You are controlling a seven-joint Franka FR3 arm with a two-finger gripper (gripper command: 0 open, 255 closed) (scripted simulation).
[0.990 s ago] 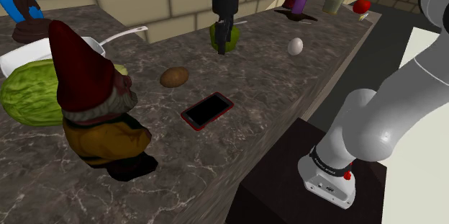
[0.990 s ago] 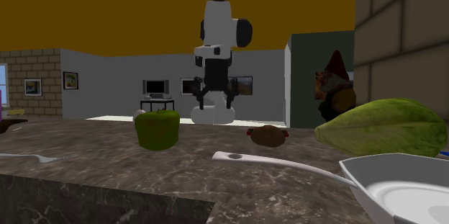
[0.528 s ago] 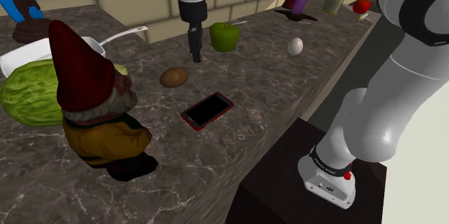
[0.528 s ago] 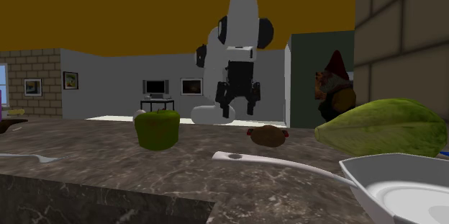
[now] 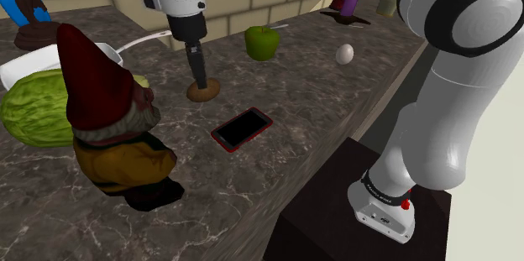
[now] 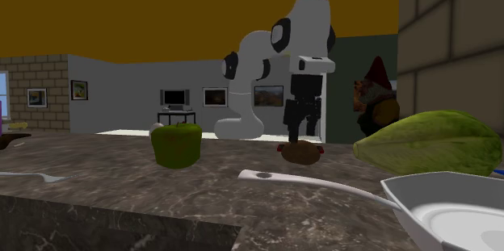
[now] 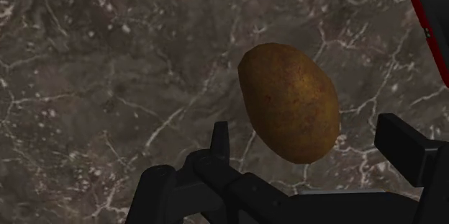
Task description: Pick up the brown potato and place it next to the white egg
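My black two-finger gripper (image 7: 306, 135) hangs open astride the brown oval potato (image 7: 288, 100); closing off-centre could roll it toward the red-cased phone (image 5: 242, 128).

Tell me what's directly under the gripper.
The brown potato lies on the marbled counter below the open gripper, untouched. The counter beneath the potato is covered.

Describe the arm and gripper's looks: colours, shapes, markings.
The arm is glossy white, built of rounded tubular links with dark joint rings. Near its base sit a black band with small white lettering and a red button. The gripper is all black, with two slim fingers.
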